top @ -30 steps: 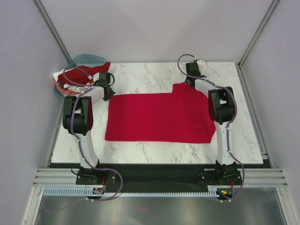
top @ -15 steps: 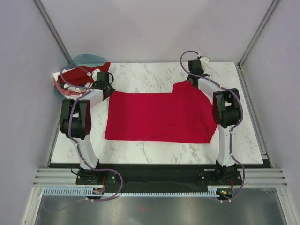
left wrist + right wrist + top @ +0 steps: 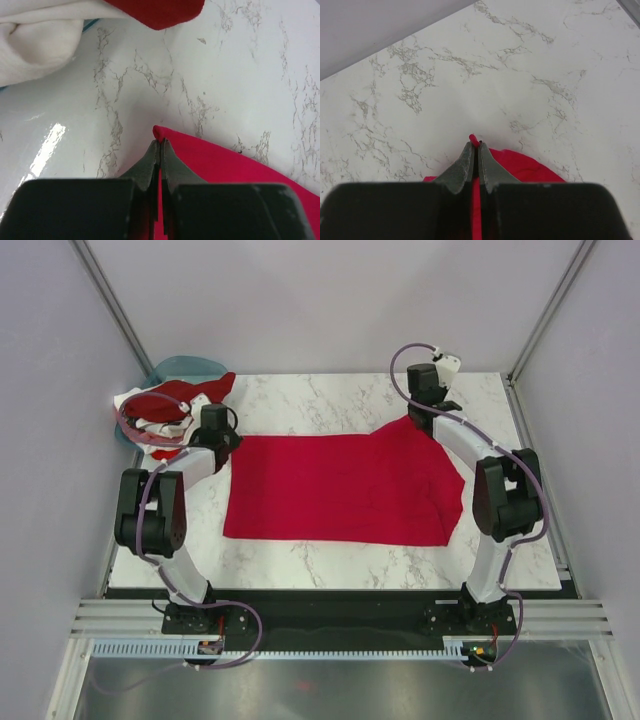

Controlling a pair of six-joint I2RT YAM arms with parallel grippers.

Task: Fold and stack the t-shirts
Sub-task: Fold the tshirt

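Where the two arms are bolted at the near edge, a white marble-patterned table top [image 3: 330,395] fills the floor of a cell enclosed by pale lavender wall panels [image 3: 330,300], with aluminium corner posts [image 3: 110,300] rising at the far corners and a ribbed aluminium rail [image 3: 330,618] running across the front. From above, the crimson t-shirt [image 3: 340,490] lies spread on the middle of the table, flat over most of its area and drawn up into a peak at its far right corner. A pile of t-shirts [image 3: 155,412] in dark red, white and coral sits at the far left edge, partly over a teal basin [image 3: 182,366]. The left gripper [image 3: 228,440] meets the far left corner of the crimson t-shirt, and the right gripper [image 3: 414,420] meets the raised far right corner. The overhead view does not resolve the jaws; the wrist views do. At the left wrist, the left gripper [image 3: 160,144] has its jaws pressed together on a thin edge of crimson cloth, the pinched corner just clear of the tips. That view also shows a white shirt [image 3: 35,45] and a dark red shirt [image 3: 160,10] from the pile close ahead, and a glare patch on the glossy surface. At the right wrist, the right gripper [image 3: 476,145] is likewise clamped on a fold of crimson cloth, with a small tip of fabric protruding past the jaws, bare marble ahead and the base of the wall at upper left.
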